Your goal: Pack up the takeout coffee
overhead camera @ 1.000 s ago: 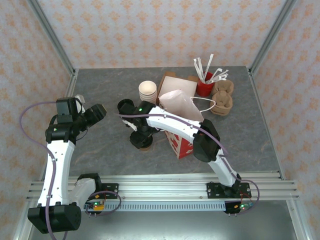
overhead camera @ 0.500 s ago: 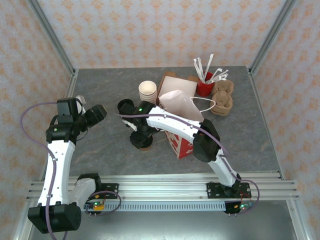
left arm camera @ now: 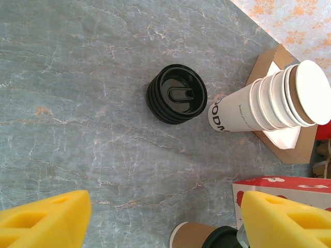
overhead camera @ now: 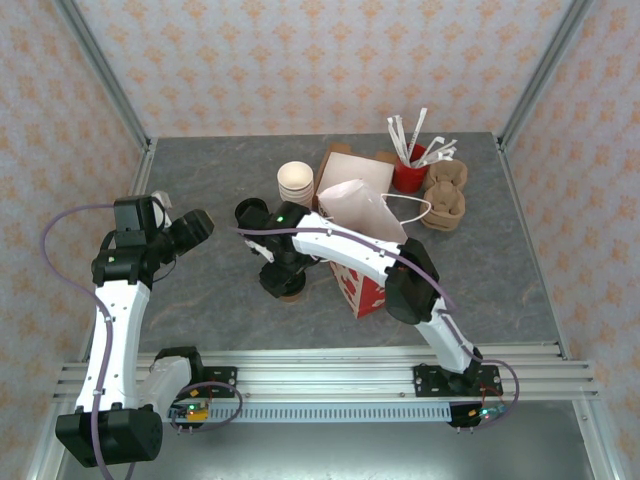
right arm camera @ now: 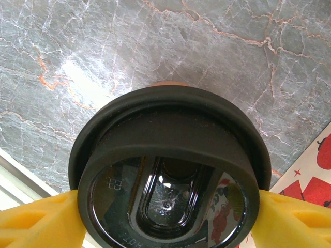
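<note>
The coffee stands on the counter just beside the red bag, its lid between the wide-spread right pincer. Whether that grips, I cannot tell. The left pincer hangs spread, empty. Squeeze gently, lift straight.

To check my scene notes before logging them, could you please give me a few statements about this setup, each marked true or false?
1. The takeout coffee stands on the table, outside the gift bag. True.
2. The left claw is shut on something. False: it is open, with nothing between its fingers.
3. The spare black lids sit inside the cardboard box. False: they are stacked on the bare table, beside the stack of lidless cups.
4. The red cup at the back holds white sticks. True.
5. The right claw has a finger on each side of the coffee's lid. True.
</note>
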Robot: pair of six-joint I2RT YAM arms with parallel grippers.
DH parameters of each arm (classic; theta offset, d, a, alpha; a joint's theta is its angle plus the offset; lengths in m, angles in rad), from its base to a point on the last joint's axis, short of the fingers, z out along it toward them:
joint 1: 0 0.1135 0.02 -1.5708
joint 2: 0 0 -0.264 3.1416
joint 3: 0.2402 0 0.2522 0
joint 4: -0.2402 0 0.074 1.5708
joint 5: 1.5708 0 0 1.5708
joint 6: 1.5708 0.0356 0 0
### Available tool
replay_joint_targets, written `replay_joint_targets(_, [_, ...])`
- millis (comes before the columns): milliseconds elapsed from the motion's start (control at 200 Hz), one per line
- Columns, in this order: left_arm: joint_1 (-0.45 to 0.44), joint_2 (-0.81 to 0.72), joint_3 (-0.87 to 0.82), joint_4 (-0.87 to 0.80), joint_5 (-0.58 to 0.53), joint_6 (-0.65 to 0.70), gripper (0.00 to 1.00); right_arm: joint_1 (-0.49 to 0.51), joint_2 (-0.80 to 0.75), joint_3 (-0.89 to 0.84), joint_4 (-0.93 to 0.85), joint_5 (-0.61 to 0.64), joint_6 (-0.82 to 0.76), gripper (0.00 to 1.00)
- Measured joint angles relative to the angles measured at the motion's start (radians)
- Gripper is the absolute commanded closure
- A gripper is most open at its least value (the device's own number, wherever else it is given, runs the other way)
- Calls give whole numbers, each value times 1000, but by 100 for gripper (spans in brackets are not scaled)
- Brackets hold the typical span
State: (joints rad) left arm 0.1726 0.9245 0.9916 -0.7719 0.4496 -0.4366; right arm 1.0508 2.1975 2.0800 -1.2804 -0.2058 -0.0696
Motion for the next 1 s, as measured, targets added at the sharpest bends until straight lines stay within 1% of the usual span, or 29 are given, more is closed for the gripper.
replay_joint_targets(510, [0, 0, 0, 0, 14, 0, 23, 0, 34, 55, -43, 0, -14, 19])
replay_joint_targets(826, [0, 0, 0, 0, 15, 0, 23, -1, 39, 63, -51, 0, -21, 28])
replay_joint_targets(996, [0, 0, 0, 0, 15, 0, 23, -1, 39, 66, -54, 0, -22, 31])
